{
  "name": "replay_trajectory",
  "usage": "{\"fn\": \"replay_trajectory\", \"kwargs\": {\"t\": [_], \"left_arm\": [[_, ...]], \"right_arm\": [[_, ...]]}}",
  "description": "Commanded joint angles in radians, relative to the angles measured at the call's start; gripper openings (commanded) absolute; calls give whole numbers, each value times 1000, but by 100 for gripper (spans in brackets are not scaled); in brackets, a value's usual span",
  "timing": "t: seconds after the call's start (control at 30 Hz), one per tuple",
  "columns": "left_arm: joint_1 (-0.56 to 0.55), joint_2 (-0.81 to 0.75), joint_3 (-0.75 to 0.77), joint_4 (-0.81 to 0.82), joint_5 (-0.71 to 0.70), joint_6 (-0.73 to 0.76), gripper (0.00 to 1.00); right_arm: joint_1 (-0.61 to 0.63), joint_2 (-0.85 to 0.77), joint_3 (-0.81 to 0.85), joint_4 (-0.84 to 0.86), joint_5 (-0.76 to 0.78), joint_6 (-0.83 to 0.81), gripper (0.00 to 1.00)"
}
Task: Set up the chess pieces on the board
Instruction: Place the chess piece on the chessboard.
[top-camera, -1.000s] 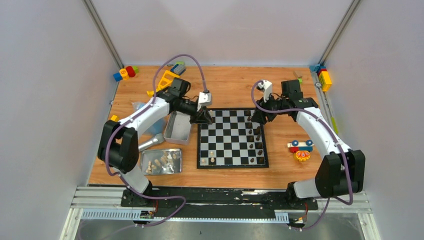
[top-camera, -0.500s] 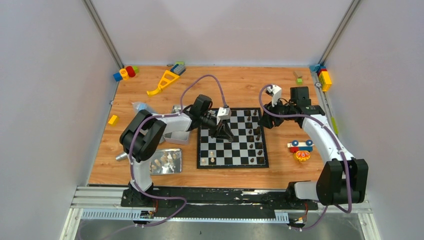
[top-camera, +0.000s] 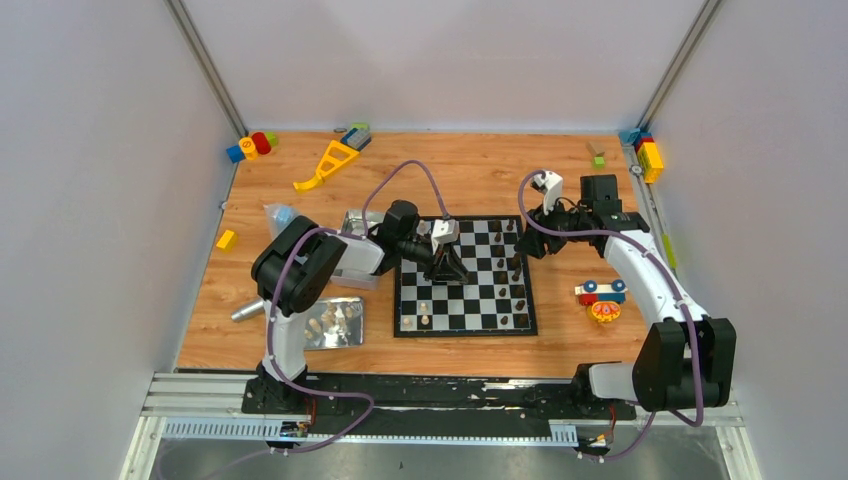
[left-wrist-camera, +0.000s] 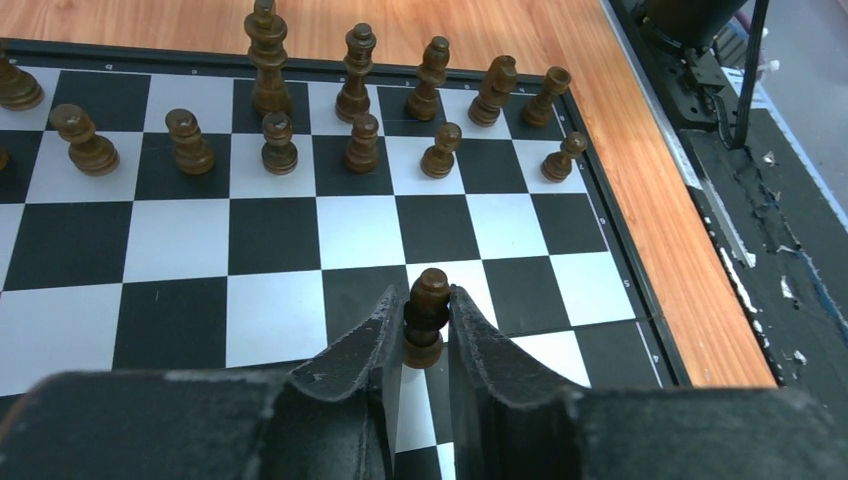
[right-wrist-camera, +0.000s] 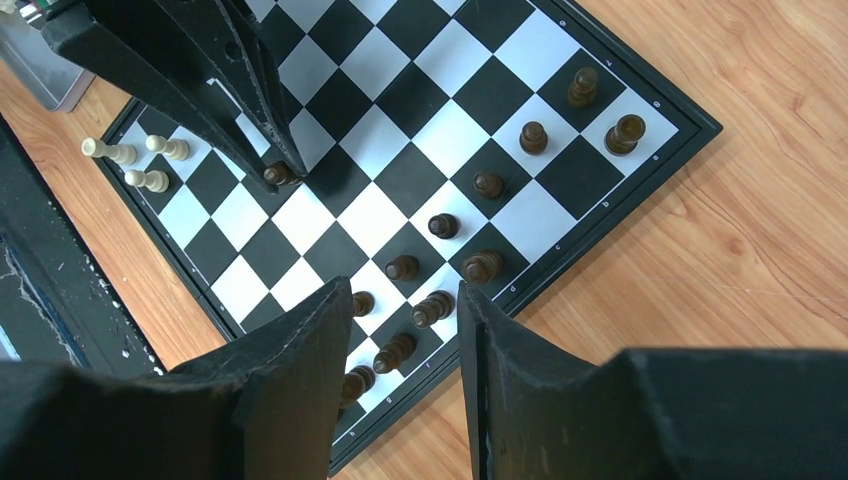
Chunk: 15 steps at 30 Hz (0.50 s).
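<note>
Nearest to the arm bases, on the left of the tabletop (top-camera: 470, 170), a metal tray (top-camera: 324, 345) is holding several cream pieces (top-camera: 322, 322) that are waiting to be placed. Only a few cream pieces are standing on the board (top-camera: 460, 305), at its near and far left corners.

Further in, over the middle of the board, the left claw (left-wrist-camera: 425, 300) is gripping a dark pawn (left-wrist-camera: 425, 318). Its two fingers are pressing on the pawn from both sides, just under its round head. I cannot tell if the base is touching the square below or hanging a little above it.

Beyond it, the dark pieces (left-wrist-camera: 362, 140) are standing in two rows along the right edge of the board. In the pawn row one dark square (left-wrist-camera: 497, 165) is showing no piece.

At the far right corner the right claw (right-wrist-camera: 405, 300) is hovering above the board with its fingers apart and nothing between them.

In my judgement, the step in hand is carrying this pawn to the dark side. The next move is asking for a low, straight travel to that free square, then a gentle release without knocking the close neighbours.
</note>
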Motion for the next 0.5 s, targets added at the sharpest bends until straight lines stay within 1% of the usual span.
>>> {"fn": "replay_trajectory", "kwargs": {"t": [0.0, 0.27, 0.33, 0.37, 0.47], "left_arm": [[-2, -4, -12, 56, -15, 21, 31], [-2, -18, -19, 17, -28, 77, 39], [-2, -42, -23, 6, -33, 87, 43], [-2, -65, -23, -2, -36, 101, 46], [1, -126, -23, -89, -66, 153, 53]], "right_arm": [[-2, -19, 11, 33, -39, 0, 44], [-1, -7, 38, 16, -52, -4, 44], [7, -3, 44, 9, -49, -6, 44], [17, -4, 49, 6, -43, -11, 44], [60, 1, 65, 0, -21, -18, 44]]}}
